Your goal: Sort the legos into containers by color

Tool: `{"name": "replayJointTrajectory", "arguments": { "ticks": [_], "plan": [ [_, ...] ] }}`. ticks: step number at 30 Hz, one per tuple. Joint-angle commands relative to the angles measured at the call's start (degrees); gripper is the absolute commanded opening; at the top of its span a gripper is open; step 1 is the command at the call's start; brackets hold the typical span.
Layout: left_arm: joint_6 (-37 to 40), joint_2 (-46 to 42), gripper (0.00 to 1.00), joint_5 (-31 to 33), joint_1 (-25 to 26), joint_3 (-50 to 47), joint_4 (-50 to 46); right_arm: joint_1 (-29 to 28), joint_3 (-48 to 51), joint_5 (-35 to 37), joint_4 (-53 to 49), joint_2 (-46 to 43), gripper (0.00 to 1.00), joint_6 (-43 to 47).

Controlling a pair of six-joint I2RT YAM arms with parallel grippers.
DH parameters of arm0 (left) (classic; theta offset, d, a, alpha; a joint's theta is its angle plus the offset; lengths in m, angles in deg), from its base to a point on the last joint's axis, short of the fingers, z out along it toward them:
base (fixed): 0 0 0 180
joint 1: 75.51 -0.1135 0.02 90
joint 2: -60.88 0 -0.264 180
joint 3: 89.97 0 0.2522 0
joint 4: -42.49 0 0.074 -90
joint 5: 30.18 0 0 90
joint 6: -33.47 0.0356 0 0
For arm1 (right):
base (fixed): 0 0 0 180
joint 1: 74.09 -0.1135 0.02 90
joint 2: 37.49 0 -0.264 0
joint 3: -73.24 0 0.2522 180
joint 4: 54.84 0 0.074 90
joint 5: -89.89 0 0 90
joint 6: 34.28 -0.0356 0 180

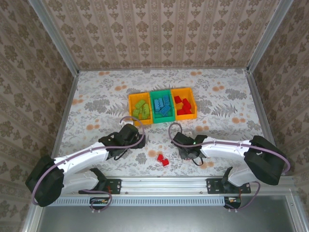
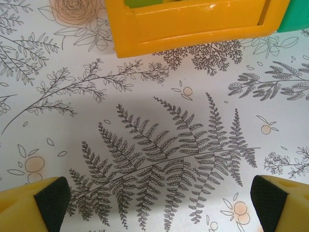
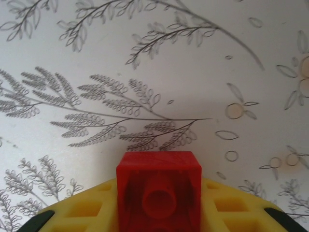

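Small red studded plastic brick [image 3: 158, 188]: pinched between the yellow fingers of the right hand [image 1: 183, 144], hollow underside towards the wrist camera. Position: over the fern-printed table [image 1: 96, 96], short of the bin row; height above the table not clear.
Two loose red bricks [image 1: 162, 159]: lying together on the table near its front edge, between the two arms.
Right orange plastic bin [image 1: 186, 116]: red bricks inside.
Green middle bin [image 1: 162, 119]: blue bricks inside.
Left orange bin [image 1: 141, 122]: lime green bricks inside.
Left hand [image 2: 159, 203]: spread wide, holding nothing, low over bare table just in front of the left orange bin.
Step in hand, as judged: delivery of one red brick to the red-filled bin; sorting nearly done, only red pieces outstanding.
Needed next, as judged: travel straight ahead, enough lift to pass the near wall of the right orange plastic bin, release above the red pile and clear of the wall beside the green middle bin; afterwards, retrieval of the two loose red bricks.
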State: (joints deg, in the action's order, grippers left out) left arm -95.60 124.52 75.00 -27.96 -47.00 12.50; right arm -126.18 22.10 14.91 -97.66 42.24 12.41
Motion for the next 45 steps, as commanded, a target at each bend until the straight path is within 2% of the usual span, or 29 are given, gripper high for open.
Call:
{"name": "replayJointTrajectory", "arguments": {
  "ticks": [1,6,9,15,21,25,27,32,37,40,45],
  "plan": [
    [0.03,-0.93,1.0,-0.87,-0.13,-0.5,0.23,3.4,-2.19,0.14,-0.21,-4.4,0.34,2.66],
    [0.73,-0.84,1.0,-1.35,0.17,-0.3,0.46,12.28,-6.26,-2.47,3.09,-9.78,0.34,8.55],
    [0.77,-0.56,1.0,-2.1,0.39,-0.47,1.46,18.99,-10.67,-4.99,5.82,-9.07,0.35,12.27],
    [1.96,1.11,1.0,-4.6,1.99,-0.25,3.81,24.61,-27.73,-3.13,2.42,6.05,0.36,20.23],
    [4.06,2.19,1.0,-6.19,5.14,0.84,4.47,28.7,-40.69,-4.23,0.71,20.55,0.37,21.53],
    [3.65,2.33,1.0,-7.96,6.81,0.79,5.02,29.69,-45.41,-2.43,-0.54,26.39,0.46,21.56],
    [3.74,2.45,1.0,-7.83,7.59,0.59,5.09,30.03,-46.32,-2.56,-0.56,27.81,0.55,21.51],
    [4.69,2.46,1.0,-8.0,8.18,0.14,5.93,29.81,-44.04,-5.47,1.46,24.73,0.69,21.9],
    [5.91,2.63,1.0,-6.44,8.61,0.64,5.53,27.33,-35.85,-8.59,5.18,14.88,0.77,25.02],
    [4.37,2.51,1.0,-2.77,8.58,0.93,3.22,23.3,-27.83,-8.09,6.18,7.21,0.79,25.84],
    [1.88,2.44,1.0,0.46,8.13,0.08,2.18,12.23,-12.08,-7.38,6.27,-4.86,0.82,15.43]
  ]
}}
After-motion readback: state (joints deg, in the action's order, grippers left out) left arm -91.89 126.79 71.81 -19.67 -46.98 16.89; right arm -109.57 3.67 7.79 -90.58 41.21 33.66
